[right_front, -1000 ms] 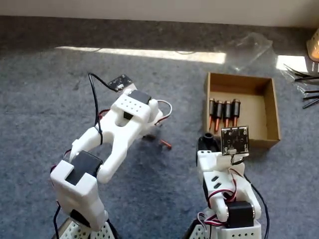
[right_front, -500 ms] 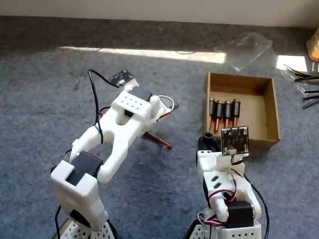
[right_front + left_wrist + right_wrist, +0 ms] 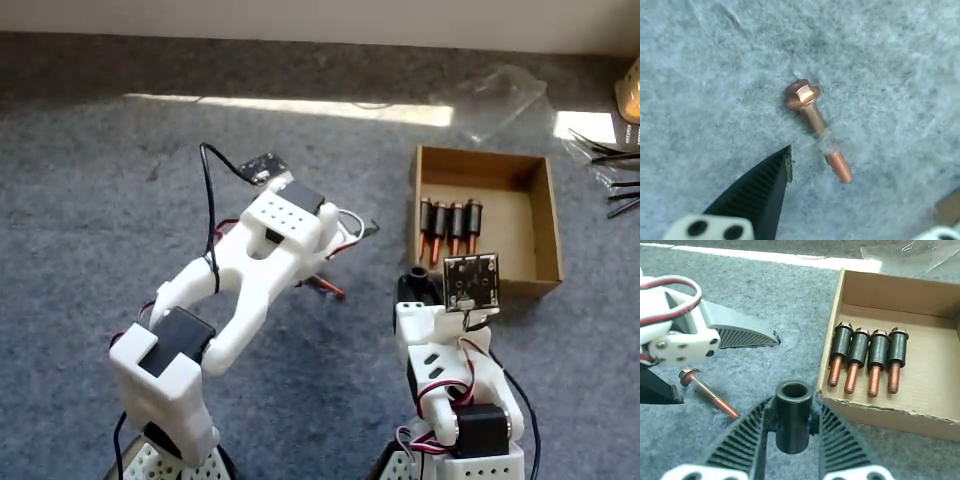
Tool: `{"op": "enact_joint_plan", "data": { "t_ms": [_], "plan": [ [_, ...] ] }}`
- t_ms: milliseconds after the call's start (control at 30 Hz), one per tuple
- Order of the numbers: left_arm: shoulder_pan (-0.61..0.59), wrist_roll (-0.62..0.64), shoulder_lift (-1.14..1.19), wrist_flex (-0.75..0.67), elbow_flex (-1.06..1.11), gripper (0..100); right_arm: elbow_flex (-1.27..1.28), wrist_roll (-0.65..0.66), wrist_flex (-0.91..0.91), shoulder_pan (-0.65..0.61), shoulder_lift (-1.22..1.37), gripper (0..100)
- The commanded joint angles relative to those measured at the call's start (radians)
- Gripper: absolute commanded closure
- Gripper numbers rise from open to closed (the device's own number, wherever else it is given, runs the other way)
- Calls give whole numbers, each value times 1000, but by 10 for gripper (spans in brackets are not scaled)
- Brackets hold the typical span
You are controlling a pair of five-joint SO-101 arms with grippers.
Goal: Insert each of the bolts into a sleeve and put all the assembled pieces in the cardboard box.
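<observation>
My left fingers (image 3: 765,192) hung spread open over the loose copper hex-head bolt (image 3: 815,127), which lay on the grey carpet (image 3: 100,200) left of the brown cardboard box (image 3: 480,158). My right fingers (image 3: 836,436) clamped the black cylindrical sleeve (image 3: 792,415) upright. Looked like the bolt-pickup step to me, so next I'd need to drop down and close on the shank.

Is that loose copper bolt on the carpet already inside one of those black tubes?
No. The bolt lies bare on the carpet; the right gripper holds an empty sleeve.
</observation>
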Motion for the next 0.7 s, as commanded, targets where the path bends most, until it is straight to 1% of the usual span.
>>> {"op": "enact_joint_plan", "data": {
  "t_ms": [0, 67, 467, 667],
  "plan": [
    [-15, 8, -12, 20, -38, 489, -2, -2, 1, 8, -12, 995],
    [-30, 9, -7, 20, -38, 489, -2, -2, -1, 8, -12, 995],
    [-33, 9, -4, 14, -38, 490, 24, 0, -28, 7, -12, 995],
    [-71, 8, -2, 12, -36, 489, 24, 0, -28, 7, -12, 995]
  ]
}}
